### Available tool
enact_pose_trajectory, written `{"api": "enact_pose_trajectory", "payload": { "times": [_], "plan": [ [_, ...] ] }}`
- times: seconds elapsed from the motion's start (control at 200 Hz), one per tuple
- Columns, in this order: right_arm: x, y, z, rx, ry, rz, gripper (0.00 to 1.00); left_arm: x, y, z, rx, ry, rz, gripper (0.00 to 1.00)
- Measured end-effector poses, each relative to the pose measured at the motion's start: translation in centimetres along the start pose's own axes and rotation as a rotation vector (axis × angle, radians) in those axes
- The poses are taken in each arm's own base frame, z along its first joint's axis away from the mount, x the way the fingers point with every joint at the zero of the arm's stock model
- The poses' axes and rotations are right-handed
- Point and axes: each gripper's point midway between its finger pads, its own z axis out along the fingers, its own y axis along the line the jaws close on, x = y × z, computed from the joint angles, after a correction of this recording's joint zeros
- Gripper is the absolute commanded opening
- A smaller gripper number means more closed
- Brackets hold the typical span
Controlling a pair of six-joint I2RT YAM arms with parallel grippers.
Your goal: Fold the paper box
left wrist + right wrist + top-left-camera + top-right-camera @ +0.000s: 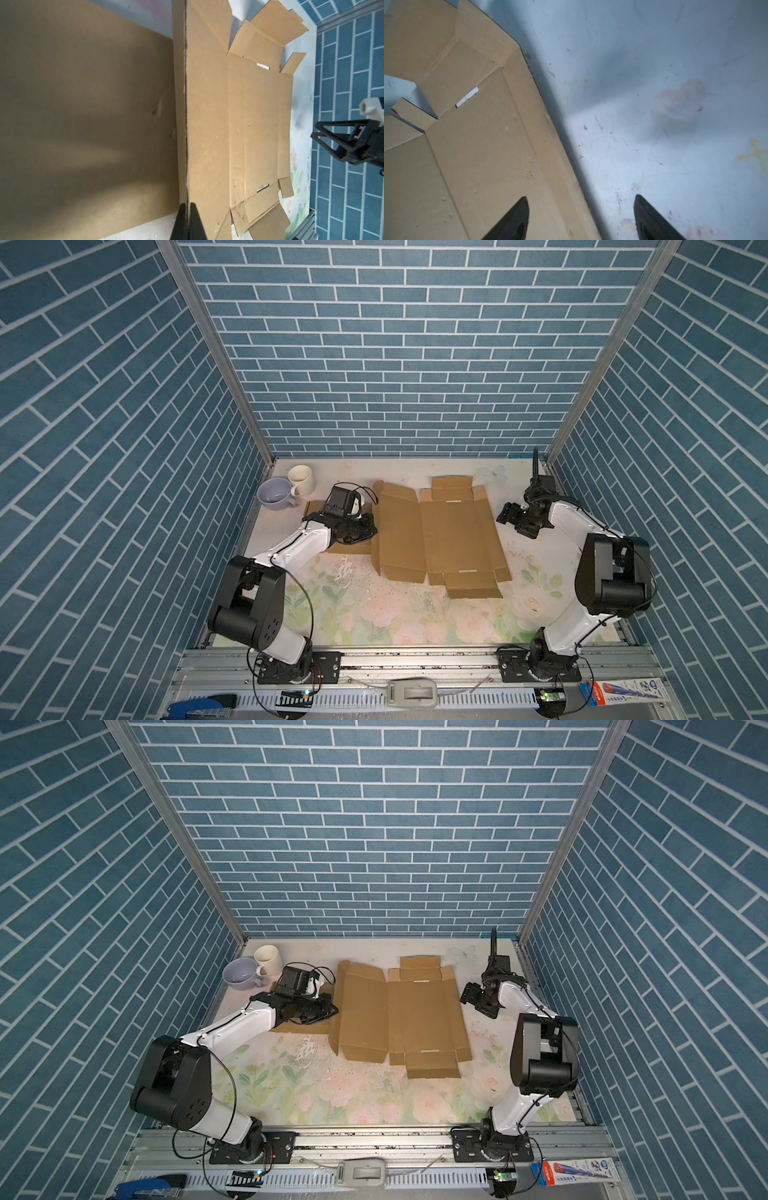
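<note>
Lying flat on the table (pixel 374 614), the box (pixel 449 539) takes up the middle and back part of it in both top views (pixel 415 1011), with its small flaps spread out at the far and near ends. On its left side one long fold stands up from the sheet, and another panel lies flat beyond this fold, under the left arm. The left gripper (pixel 368 526) is at this raised fold; in the left wrist view its jaws (pixel 188 205) are pressed together with the thin cardboard edge between them, so it is gripping the box (pixel 249 124). The right gripper (pixel 505 514) is just beside the right edge of the box, with jaws wide apart and nothing between them. In the right wrist view (pixel 581 197) one finger is over the edge strip of the box (pixel 467 155) and the other is over bare table; whether it touches I cannot tell. A purple cup (pixel 272 493) and a white mug (pixel 301 480) stand touching in the far left corner, close to the box's left panel.
</note>
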Motion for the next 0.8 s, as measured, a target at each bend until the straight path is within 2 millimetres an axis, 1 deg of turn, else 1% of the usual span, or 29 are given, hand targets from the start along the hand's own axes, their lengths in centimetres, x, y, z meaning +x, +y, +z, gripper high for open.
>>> {"api": "enact_pose_trajectory", "payload": {
  "times": [0.115, 0.27, 0.39, 0.56, 0.615, 0.67, 0.8],
  "plan": [
    [0.8, 0.2, 1.5, -0.033, 0.054, 0.004, 0.70, 0.1, 0.1, 0.0, 0.001, 0.004, 0.008, 0.05],
    [1.8, 0.5, 2.9, -0.073, 0.110, -0.002, 0.59, 0.4, 0.6, 0.1, -0.006, 0.009, 0.004, 0.05],
    [2.6, 0.8, 3.6, -0.099, 0.143, -0.002, 0.51, 0.4, 0.7, 0.2, -0.003, 0.007, 0.004, 0.05],
    [3.2, 1.3, 3.9, -0.127, 0.163, -0.016, 0.34, 0.4, 0.7, 0.2, 0.001, 0.003, 0.005, 0.05],
    [3.3, 1.3, 4.0, -0.129, 0.162, -0.025, 0.26, 0.3, 0.7, 0.2, 0.003, 0.001, 0.005, 0.05],
    [3.4, 1.2, 4.0, -0.128, 0.161, -0.024, 0.21, 0.3, 0.7, 0.2, 0.003, 0.000, 0.006, 0.05],
    [3.2, 1.7, 3.3, -0.137, 0.146, -0.034, 0.08, 0.4, 0.6, 0.3, 0.006, -0.001, 0.006, 0.05]
  ]
}}
